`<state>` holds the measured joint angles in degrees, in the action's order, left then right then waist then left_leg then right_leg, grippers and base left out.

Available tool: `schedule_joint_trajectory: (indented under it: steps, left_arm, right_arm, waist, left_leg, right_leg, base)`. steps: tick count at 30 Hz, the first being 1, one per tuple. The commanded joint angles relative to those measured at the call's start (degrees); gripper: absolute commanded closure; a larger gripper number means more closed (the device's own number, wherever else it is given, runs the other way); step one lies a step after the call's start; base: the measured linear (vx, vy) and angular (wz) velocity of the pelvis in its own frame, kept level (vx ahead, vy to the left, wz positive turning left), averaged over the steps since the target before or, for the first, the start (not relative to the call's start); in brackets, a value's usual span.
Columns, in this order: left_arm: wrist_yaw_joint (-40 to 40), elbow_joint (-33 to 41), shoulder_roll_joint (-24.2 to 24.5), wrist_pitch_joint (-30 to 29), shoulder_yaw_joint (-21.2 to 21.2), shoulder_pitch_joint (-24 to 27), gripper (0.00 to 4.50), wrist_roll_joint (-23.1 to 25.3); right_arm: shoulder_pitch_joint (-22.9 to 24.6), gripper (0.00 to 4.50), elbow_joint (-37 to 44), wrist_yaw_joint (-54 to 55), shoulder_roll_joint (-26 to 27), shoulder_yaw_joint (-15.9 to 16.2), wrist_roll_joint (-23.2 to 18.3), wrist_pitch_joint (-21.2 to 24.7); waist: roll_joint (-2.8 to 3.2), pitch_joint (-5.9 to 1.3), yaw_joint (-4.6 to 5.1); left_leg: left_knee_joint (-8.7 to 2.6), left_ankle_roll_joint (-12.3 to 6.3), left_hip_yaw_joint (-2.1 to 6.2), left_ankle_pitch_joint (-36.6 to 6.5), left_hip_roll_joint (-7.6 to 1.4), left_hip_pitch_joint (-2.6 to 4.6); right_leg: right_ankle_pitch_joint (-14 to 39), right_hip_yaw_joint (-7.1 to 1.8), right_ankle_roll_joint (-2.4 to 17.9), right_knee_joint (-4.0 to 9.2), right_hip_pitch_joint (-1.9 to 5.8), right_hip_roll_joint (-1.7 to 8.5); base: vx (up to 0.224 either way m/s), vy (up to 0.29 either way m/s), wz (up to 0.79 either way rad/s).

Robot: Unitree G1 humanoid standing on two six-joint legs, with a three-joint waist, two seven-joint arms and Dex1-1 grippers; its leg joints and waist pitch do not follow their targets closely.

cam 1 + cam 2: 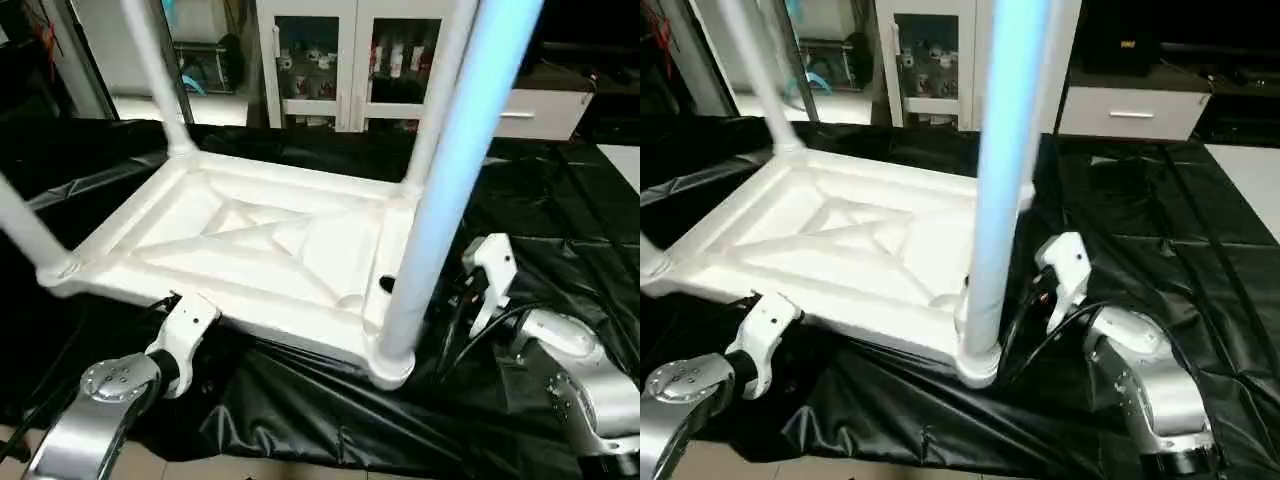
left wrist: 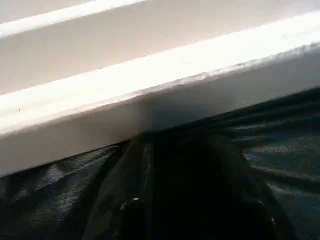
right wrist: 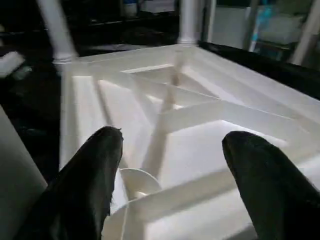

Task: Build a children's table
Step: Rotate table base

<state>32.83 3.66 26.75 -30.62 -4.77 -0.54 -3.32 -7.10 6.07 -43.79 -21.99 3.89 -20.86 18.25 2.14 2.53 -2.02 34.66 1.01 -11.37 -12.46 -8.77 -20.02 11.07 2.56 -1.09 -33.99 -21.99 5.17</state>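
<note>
The children's table stands upside down on a black cloth. Its white tabletop (image 1: 250, 240) shows the X-ribbed underside. Legs rise from the corners: the near right leg (image 1: 450, 170), the far right leg (image 1: 440, 100), the far left leg (image 1: 155, 70) and the near left leg (image 1: 25, 235). My left gripper (image 1: 172, 300) is at the tabletop's near rim (image 2: 150, 85), right up against its lower edge. My right gripper (image 3: 172, 135) is open beside the near right leg, its two black fingers (image 3: 100, 165) spread wide at the side rim with nothing held.
The black cloth (image 1: 330, 420) covers the whole work surface and folds up near the front edge. A white cabinet with glass doors (image 1: 340, 60) and a white drawer unit (image 1: 540, 110) stand behind it.
</note>
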Motion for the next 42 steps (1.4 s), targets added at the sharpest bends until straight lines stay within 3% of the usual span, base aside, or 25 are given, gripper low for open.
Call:
schedule_joint_trajectory:
  steps: [1,2,3,4,10,11,12,13,15,16,17,18,19,20,21,22,23,24,25,26,27,30,33,37,42]
  left_arm:
    - [-2.2,-4.0,0.1,0.5,-0.1,-0.9,2.94,2.1]
    - [-2.3,-4.6,-0.1,0.8,0.1,-1.3,2.94,1.9]
    - [-2.3,-5.5,-0.4,1.9,0.3,-2.0,2.94,1.6]
    - [-2.1,-7.0,-0.9,4.1,0.5,-3.2,2.94,1.2]
    - [-0.7,-12.3,-1.9,9.9,-0.6,-7.7,2.94,1.5]
    - [-0.4,-13.8,-2.4,11.5,-0.8,-9.4,2.94,1.4]
    - [-0.1,-15.5,-3.0,13.3,-1.0,-11.2,2.94,1.3]
    - [-0.1,-15.6,-3.0,13.4,-1.0,-11.3,2.94,1.3]
    - [-0.1,-18.7,-4.2,15.7,-1.0,-14.2,2.94,1.1]
    - [-0.2,-20.8,-4.7,17.4,-0.9,-15.7,2.94,1.1]
    - [-0.3,-21.7,-4.9,18.0,-0.8,-16.4,2.94,1.1]
    - [-0.9,-25.2,-5.7,20.5,-0.7,-18.9,2.94,1.3]
    - [-1.1,-26.6,-5.9,21.4,-0.7,-19.8,2.94,1.5]
    - [-1.4,-27.7,-5.9,22.2,-0.9,-20.7,2.94,2.0]
    - [-2.0,-30.5,-6.4,24.1,-0.6,-22.9,2.94,2.5]
    - [-2.3,-31.5,-6.6,24.9,-0.4,-23.7,2.94,2.6]
    - [-2.4,-31.8,-6.7,25.1,-0.4,-24.0,2.94,2.6]
    - [-2.6,-32.5,-6.8,25.7,-0.2,-24.5,2.94,2.6]
    - [-3.2,-32.4,-6.9,26.2,0.5,-25.0,2.94,2.3]
    - [-3.5,-31.8,-7.0,26.7,1.2,-24.8,2.94,1.9]
    - [-3.6,-31.3,-7.0,27.0,1.7,-24.5,2.94,1.4]
    - [-3.4,-30.4,-6.8,27.9,2.4,-23.3,2.94,0.7]
    - [-3.0,-28.9,-6.4,28.6,3.1,-21.7,2.94,0.0]
    - [-0.2,-22.0,-5.0,27.1,4.6,-16.7,2.94,-2.6]
    - [1.7,-12.8,-2.6,23.6,6.5,-10.5,2.94,-5.4]
  right_arm:
    - [0.2,0.95,2.7,-1.6,1.0,3.6,-1.4,1.2]
    - [0.3,0.95,3.2,-1.7,1.3,4.3,-1.5,1.4]
    - [0.5,0.95,3.7,-1.7,1.8,5.3,-1.5,1.6]
    - [0.9,0.95,4.7,-1.9,2.7,6.9,-1.6,2.2]
    - [1.7,0.95,6.1,-1.4,5.2,10.5,-1.2,3.1]
    - [1.7,0.95,6.3,-1.1,5.8,11.0,-0.9,3.2]
    - [1.6,0.95,6.2,-0.7,6.3,11.5,-0.5,3.3]
    - [1.6,0.95,6.2,-0.7,6.3,11.5,-0.5,3.2]
    - [1.3,0.95,5.9,0.1,7.1,12.0,-0.1,3.3]
    - [1.1,0.95,5.8,0.6,7.5,12.2,0.0,3.4]
    - [1.0,0.95,5.7,0.7,7.6,12.3,0.1,3.4]
    - [0.7,0.95,5.5,1.3,8.1,12.5,0.2,3.5]
    - [0.6,0.95,5.5,1.5,8.3,12.7,0.4,3.5]
    - [0.5,0.95,5.4,1.8,8.4,12.8,0.7,3.4]
    - [0.4,0.95,5.2,2.4,8.9,12.7,1.2,3.4]
    - [0.3,0.95,5.1,2.7,9.0,12.5,1.4,3.3]
    - [0.3,0.95,5.0,2.8,9.1,12.5,1.5,3.3]
    - [0.3,0.95,4.9,3.0,9.1,12.4,1.6,3.2]
    - [-0.1,0.95,4.3,4.2,9.3,11.7,2.2,2.9]
    - [-0.3,0.95,3.6,5.3,9.3,10.9,2.7,2.5]
    - [-0.5,0.95,3.3,6.0,9.4,10.4,3.0,2.4]
    - [-0.7,0.95,2.6,7.4,9.3,9.4,3.7,2.2]
    - [-1.0,0.95,1.7,9.0,9.2,9.0,5.1,1.5]
    - [-1.5,0.95,1.9,9.7,8.6,7.7,5.0,1.4]
    - [-1.3,0.95,4.9,7.1,4.6,4.2,2.9,2.6]
  waist:
    - [-0.53,-1.56,0.09]
    - [-0.94,-1.53,0.1]
    - [-0.82,-1.49,0.07]
    - [-1.27,-1.38,0.14]
    - [-0.62,-1.19,0.27]
    - [-1.11,-1.17,0.39]
    - [-0.64,-1.22,0.27]
    - [-0.98,-1.08,0.38]
    - [-0.52,-0.81,0.48]
    - [-0.44,-0.54,0.64]
    - [0.13,-0.16,0.47]
    - [0.89,-0.98,-1.61]
    - [-0.05,-1.0,-5.2]
    - [-4.79,-2.26,-4.05]
    - [-3.95,-1.51,-4.18]
    - [-3.42,-2.12,-5.26]
    - [-3.37,-1.98,-6.1]
    - [-2.08,-2.26,-6.48]
    - [-1.4,-2.64,-5.11]
    - [-0.82,-2.87,-4.92]
    - [-0.89,-2.91,-4.84]
    - [-1.5,-2.64,-4.41]
    - [-1.61,-2.71,-3.73]
    - [-1.87,-3.07,-2.83]
    - [-1.72,-2.94,-2.91]
  left_leg:
    - [-5.45,2.28,3.17,-27.8,-3.56,1.41]
    - [-5.64,2.18,3.38,-27.6,-3.64,1.07]
    - [-5.65,2.28,3.39,-28.0,-3.65,1.19]
    - [-5.52,2.37,3.33,-28.7,-3.54,1.43]
    - [-6.36,4.06,4.21,-33.8,-3.91,1.64]
    - [-6.42,4.13,4.26,-34.3,-3.95,1.6]
    - [-6.45,4.66,4.37,-35.7,-3.94,1.93]
    - [-6.58,4.65,4.4,-36.3,-3.96,1.92]
    - [-6.97,5.66,4.58,-40.0,-4.18,2.26]
    - [-8.17,6.3,4.75,-43.1,-4.68,1.72]
    - [-9.94,6.71,4.33,-45.6,-5.12,0.85]
    - [-14.18,8.35,3.04,-49.8,-6.68,-3.03]
    - [-15.92,7.28,-0.29,-47.1,-6.16,-4.06]
    - [-6.01,7.62,-0.23,-28.3,-3.21,3.88]
    - [2.14,5.16,2.25,-17.0,-2.13,5.55]
    - [1.85,0.67,5.71,2.6,-0.43,-1.0]
    - [-0.55,0.66,5.48,4.4,-1.64,-2.17]
    - [-4.47,3.23,5.08,-3.5,-4.32,-0.39]
    - [-5.54,5.68,4.81,-13.8,-5.29,0.73]
    - [-6.13,6.92,4.77,-18.2,-5.19,0.08]
    - [-6.21,6.93,4.63,-19.0,-5.0,-0.06]
    - [-6.13,5.84,4.03,-20.8,-4.3,-0.69]
    - [-6.08,4.73,3.89,-18.1,-4.28,-1.09]
    - [-5.76,2.56,3.63,-11.3,-4.34,-1.61]
    - [-5.4,0.55,2.95,-9.6,-4.39,-1.08]
  right_leg:
    - [37.9,-2.03,3.8,6.84,-0.67,3.28]
    - [38.9,-1.93,3.1,6.87,-0.5,3.5]
    - [39.4,-1.92,2.9,6.99,-0.66,3.51]
    - [40.9,-1.8,2.2,7.4,-1.0,3.39]
    - [40.1,-0.53,1.5,7.96,-0.55,3.52]
    - [39.9,-0.35,1.5,8.03,-0.48,3.54]
    - [39.4,-0.08,1.7,8.09,-0.55,3.57]
    - [39.5,0.18,1.5,8.41,-0.57,3.47]
    - [38.8,1.37,1.4,8.65,-0.39,3.22]
    - [36.3,2.36,1.6,8.0,0.52,2.64]
    - [33.8,3.29,2.0,6.98,1.39,1.61]
    - [17.5,3.21,4.5,-3.23,5.52,0.59]
    - [11.7,1.71,4.0,-6.35,4.51,-0.51]
    - [32.3,-2.25,2.2,2.9,-2.98,4.36]
    - [44.5,-4.45,3.8,8.45,-5.91,9.46]
    - [45.1,-7.24,4.8,7.56,0.99,9.32]
    - [41.2,-5.61,4.7,6.28,2.53,8.44]
    - [29.7,-2.93,5.6,4.17,0.43,4.06]
    - [16.0,-2.58,7.5,2.1,-0.57,1.97]
    - [9.5,-2.44,9.7,1.56,0.34,2.4]
    - [8.1,-2.35,10.2,1.64,0.48,2.44]
    - [10.9,-2.81,10.3,2.48,0.93,3.37]
    - [11.4,-2.88,9.8,2.79,1.26,3.53]
    - [3.3,-2.71,11.3,2.0,2.07,3.46]
    - [1.4,-2.66,12.5,2.03,1.97,3.0]
  base:
    - [0.0,0.0,0.0]
    - [0.0,0.0,0.0]
    - [0.0,0.0,0.0]
    - [0.0,0.0,0.0]
    - [0.0,0.0,0.0]
    - [0.0,0.0,0.0]
    - [-0.055,0.015,0.01]
    - [-0.055,0.015,0.01]
    - [-0.066,0.015,0.02]
    - [-0.066,0.017,0.02]
    - [-0.075,0.015,0.05]
    - [-0.108,-0.026,0.27]
    - [-0.108,-0.026,0.27]
    - [-0.011,-0.131,0.39]
    - [0.094,-0.133,0.08]
    - [0.094,-0.133,0.08]
    - [0.055,-0.026,-0.11]
    - [0.0,0.0,0.0]
    - [0.0,0.0,0.0]
    - [0.0,0.0,0.0]
    - [0.0,0.0,0.0]
    - [0.0,0.0,0.0]
    - [0.0,0.0,0.0]
    - [0.0,0.0,0.0]
    - [0.0,0.0,0.0]
